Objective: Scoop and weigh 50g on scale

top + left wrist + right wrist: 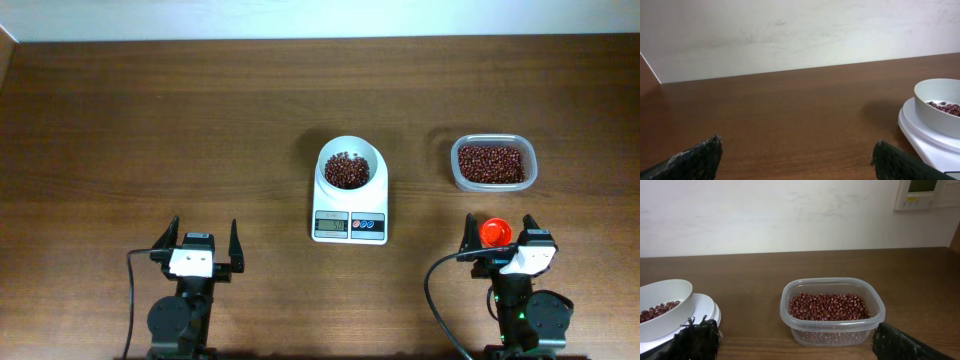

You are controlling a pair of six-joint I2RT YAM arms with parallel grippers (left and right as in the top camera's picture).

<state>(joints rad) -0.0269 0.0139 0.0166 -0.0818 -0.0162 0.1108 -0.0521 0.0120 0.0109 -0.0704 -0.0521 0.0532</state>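
Observation:
The white scale (349, 227) stands mid-table with a round white bowl (349, 152) on it, holding a small heap of dark reddish-brown beans (346, 171). More beans (491, 163) fill a clear tub (532, 168) to its right. My left gripper (205, 238) is open near the front edge, left of the scale, nothing between its fingers. My right gripper (499, 230) is open in front of the tub. An orange-red scoop (494, 232) lies on the table below its fingers, apart from both. The right wrist view shows the tub (832, 287) and bowl (670, 292), not the scoop.
A black cable (130, 300) trails from the left arm and another cable (432, 290) from the right. A white wall (790, 35) rises behind the table's far edge, with a small wall device (922, 192) at the upper right. The scale (927, 142) shows at the left wrist view's right edge.

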